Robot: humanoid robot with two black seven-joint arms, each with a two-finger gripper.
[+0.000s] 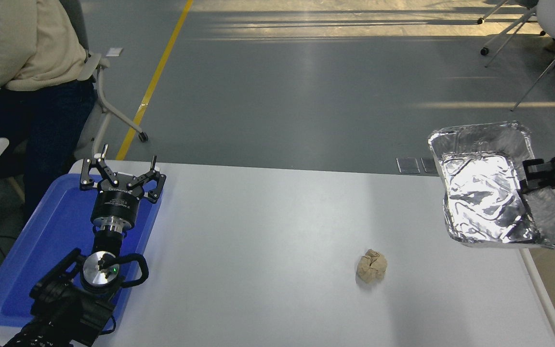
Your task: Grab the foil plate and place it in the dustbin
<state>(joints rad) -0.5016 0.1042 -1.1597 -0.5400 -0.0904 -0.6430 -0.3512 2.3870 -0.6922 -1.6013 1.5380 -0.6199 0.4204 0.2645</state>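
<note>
**Desk:** Where is the plate on your feed?

**Me:** I see the shiny silver crinkled foil plate [484,193], rectangular with a raised rim, lifted clear of the white table [268,250] at its far right corner. It is tilted, open side facing me. My right gripper [530,185] comes in from the right edge and is clamped on the plate's right rim. Part of the plate overhangs the off-white plastic dustbin [554,284], which shows only as a strip along the table's right edge.

**Desk:** And the other arm?

**Me:** My left gripper [122,168] sits parked over the flat blue tray [32,255] at the near left corner, fingers spread wide, holding nothing. A small crumpled tan paper ball [372,266] lies on the table, nearer its near edge, apart from the plate. A person in a cream top [22,43] sits beyond the far left corner.
</note>
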